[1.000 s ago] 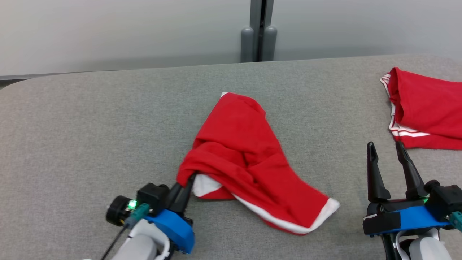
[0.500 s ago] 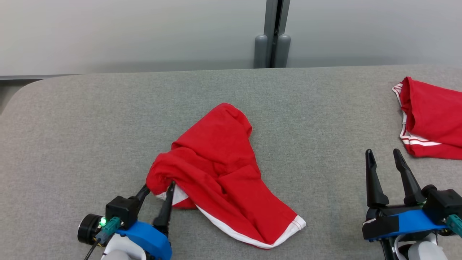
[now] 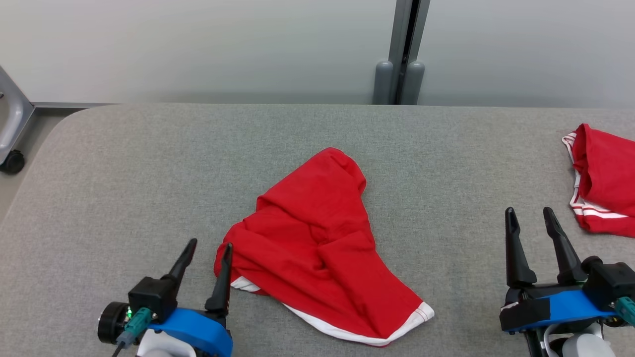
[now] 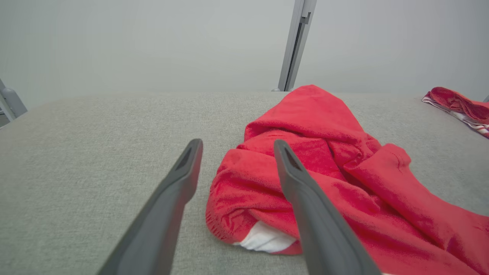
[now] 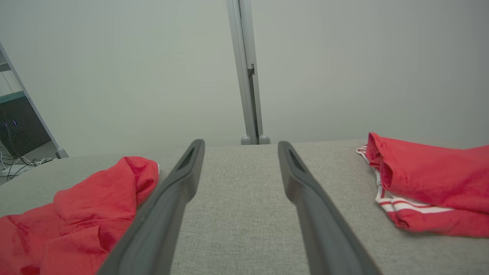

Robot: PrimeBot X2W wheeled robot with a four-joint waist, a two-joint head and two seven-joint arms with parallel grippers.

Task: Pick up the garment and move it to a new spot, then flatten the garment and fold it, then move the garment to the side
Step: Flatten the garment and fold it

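A crumpled red garment with white trim (image 3: 317, 248) lies in a heap at the middle of the grey table (image 3: 124, 163); the left wrist view shows it (image 4: 336, 160) just right of my fingers. My left gripper (image 3: 208, 244) stands open at the lower left, its right fingertip right beside the garment's left edge, holding nothing. Open and holding nothing, my right gripper (image 3: 530, 213) sits at the lower right, well clear of the heap (image 5: 84, 206).
A second red garment with white stripes (image 3: 603, 181) lies at the table's right edge, also seen from the right wrist (image 5: 428, 183). A grey post (image 3: 404, 49) rises behind the table. A wheeled frame leg (image 3: 10, 129) stands off the table's left end.
My left gripper dragged the garment leftward, then opened and let it go; the fabric now lies slack beside its fingers. The head camera has panned left. The right gripper stayed open.
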